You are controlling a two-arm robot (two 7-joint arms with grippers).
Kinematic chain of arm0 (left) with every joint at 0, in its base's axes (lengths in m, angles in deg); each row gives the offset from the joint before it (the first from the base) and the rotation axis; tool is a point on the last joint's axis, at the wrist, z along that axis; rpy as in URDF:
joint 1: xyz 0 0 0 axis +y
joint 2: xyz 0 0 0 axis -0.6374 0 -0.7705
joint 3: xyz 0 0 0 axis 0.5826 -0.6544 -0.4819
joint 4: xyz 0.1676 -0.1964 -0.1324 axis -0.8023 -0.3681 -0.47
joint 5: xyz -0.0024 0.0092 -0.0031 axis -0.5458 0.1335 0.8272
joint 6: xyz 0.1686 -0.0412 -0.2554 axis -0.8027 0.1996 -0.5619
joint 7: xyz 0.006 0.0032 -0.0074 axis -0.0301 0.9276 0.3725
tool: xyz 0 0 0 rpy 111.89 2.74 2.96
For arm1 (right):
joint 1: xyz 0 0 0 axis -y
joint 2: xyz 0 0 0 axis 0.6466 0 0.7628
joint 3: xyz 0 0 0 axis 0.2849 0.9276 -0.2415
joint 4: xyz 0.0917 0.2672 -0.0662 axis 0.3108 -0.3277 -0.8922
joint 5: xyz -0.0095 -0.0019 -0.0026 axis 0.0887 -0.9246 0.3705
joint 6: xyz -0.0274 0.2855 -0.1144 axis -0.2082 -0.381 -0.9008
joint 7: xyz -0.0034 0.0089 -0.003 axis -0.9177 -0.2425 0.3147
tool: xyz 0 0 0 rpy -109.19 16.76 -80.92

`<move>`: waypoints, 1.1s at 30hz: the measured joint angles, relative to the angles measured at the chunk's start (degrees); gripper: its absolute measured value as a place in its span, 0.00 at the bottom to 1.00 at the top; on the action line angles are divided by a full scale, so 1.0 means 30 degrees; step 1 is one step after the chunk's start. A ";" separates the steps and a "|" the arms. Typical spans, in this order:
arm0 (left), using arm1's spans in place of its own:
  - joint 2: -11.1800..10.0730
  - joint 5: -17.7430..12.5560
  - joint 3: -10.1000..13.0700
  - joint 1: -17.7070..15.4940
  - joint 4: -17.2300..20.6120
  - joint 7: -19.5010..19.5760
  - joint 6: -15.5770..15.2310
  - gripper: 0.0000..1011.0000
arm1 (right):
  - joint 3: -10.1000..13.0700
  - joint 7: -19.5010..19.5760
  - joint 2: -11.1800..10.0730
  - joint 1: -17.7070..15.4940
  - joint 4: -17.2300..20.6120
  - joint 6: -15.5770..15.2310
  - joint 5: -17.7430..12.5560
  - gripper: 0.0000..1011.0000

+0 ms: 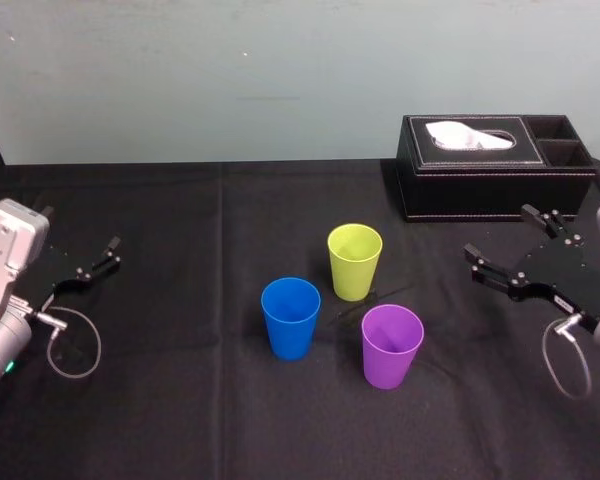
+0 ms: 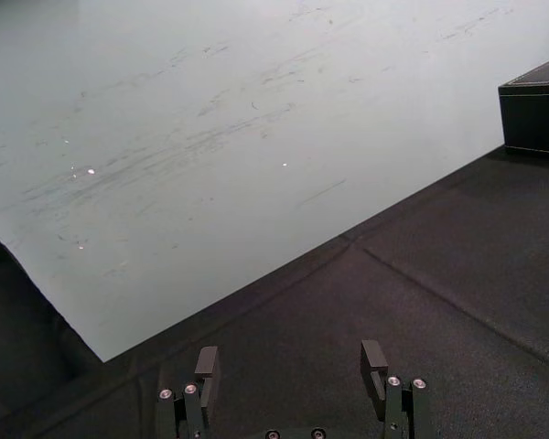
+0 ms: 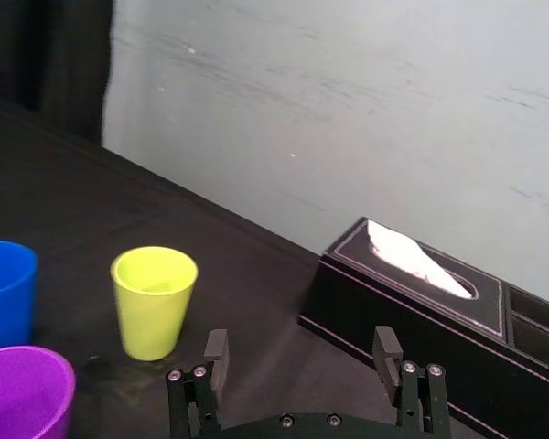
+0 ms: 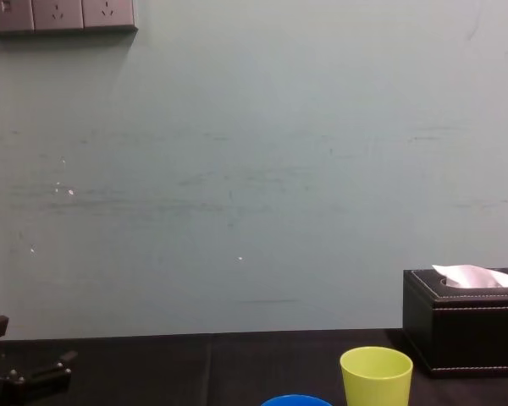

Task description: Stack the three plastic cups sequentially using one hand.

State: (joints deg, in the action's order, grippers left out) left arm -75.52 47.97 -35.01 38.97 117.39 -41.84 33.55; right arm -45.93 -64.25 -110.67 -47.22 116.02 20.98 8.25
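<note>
Plainly nothing held in the right pincer (image 1: 498,230), spread wide at 3 o'clock of the cup group and well apart from it. Same for the left pincer (image 1: 98,257), also wide and empty, far out at 9 o'clock over the black surface (image 1: 180,400). Outward from there to the three cups, all upright, mouths up, none nested: yellow-green cup (image 1: 354,260) at 12 o'clock of the group, blue cup (image 1: 290,318) at 8 o'clock, purple cup (image 1: 391,345) at 4 o'clock, near one another but not touching. Beyond them, at 1 o'clock, a black tissue box (image 1: 490,165) with a white tissue poking up. By the look of it, stacking not yet begun. Likely ways to go wrong: tipping a light, tapered cup by clipping its rim on the approach; knocking a neighbour, given the close spacing; squeezing a wall out of round, so jamming it in the next cup; lowering off-centre and catching rim on rim. Worth minding too the cable loop (image 1: 565,360) hanging under the right wrist. No brand, label or writing legible on cups, box or pincers.
</note>
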 joint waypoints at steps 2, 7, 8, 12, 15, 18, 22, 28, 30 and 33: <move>0.0000 0.0000 0.0001 0.0000 -0.0001 0.0000 0.0000 1.00 | 0.0242 -0.0317 -0.0269 -0.0282 0.0338 -0.0025 -0.0230 0.99; 0.0000 0.0000 0.0001 0.0000 0.0000 0.0000 0.0001 1.00 | 0.1019 -0.1562 -0.1233 -0.1362 0.1533 -0.0249 -0.1147 0.99; 0.0000 0.0000 0.0001 0.0000 -0.0001 0.0000 0.0001 1.00 | 0.1124 -0.1760 -0.1364 -0.1507 0.1662 -0.0297 -0.1299 0.99; 0.0000 0.0000 0.0000 0.0000 -0.0001 0.0000 0.0001 1.00 | 0.1819 -0.3166 -0.2156 -0.2496 0.2351 -0.0591 -0.2383 0.99; 0.0000 0.0001 0.0001 0.0000 -0.0001 0.0000 0.0001 1.00 | 0.2042 -0.3762 -0.2436 -0.2852 0.2523 -0.0657 -0.2708 0.99; 0.0000 0.0000 0.0001 0.0000 -0.0001 0.0000 0.0001 1.00 | 0.2288 -0.4453 -0.2701 -0.3312 0.2714 -0.0684 -0.3032 0.99; 0.0000 0.0000 0.0002 -0.0001 -0.0001 0.0000 0.0000 1.00 | 0.2395 -0.5247 -0.2875 -0.3790 0.2811 -0.0710 -0.3189 0.99; 0.0000 0.0000 0.0001 0.0000 -0.0001 0.0000 0.0001 1.00 | 0.2143 -0.6032 -0.2808 -0.4203 0.2796 -0.0807 -0.3025 0.99; 0.0000 -0.0001 0.0000 0.0000 -0.0001 0.0000 0.0000 1.00 | 0.2064 -0.6169 -0.2740 -0.4277 0.2769 -0.0827 -0.2927 0.99; 0.0000 0.0000 0.0001 0.0001 -0.0001 0.0000 0.0001 1.00 | 0.1834 -0.6386 -0.2514 -0.4353 0.2648 -0.0853 -0.2575 0.99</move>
State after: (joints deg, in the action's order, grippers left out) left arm -75.52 47.97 -35.00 38.97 117.38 -41.84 33.55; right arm -40.42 -83.41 -118.22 -60.28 123.97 18.42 0.52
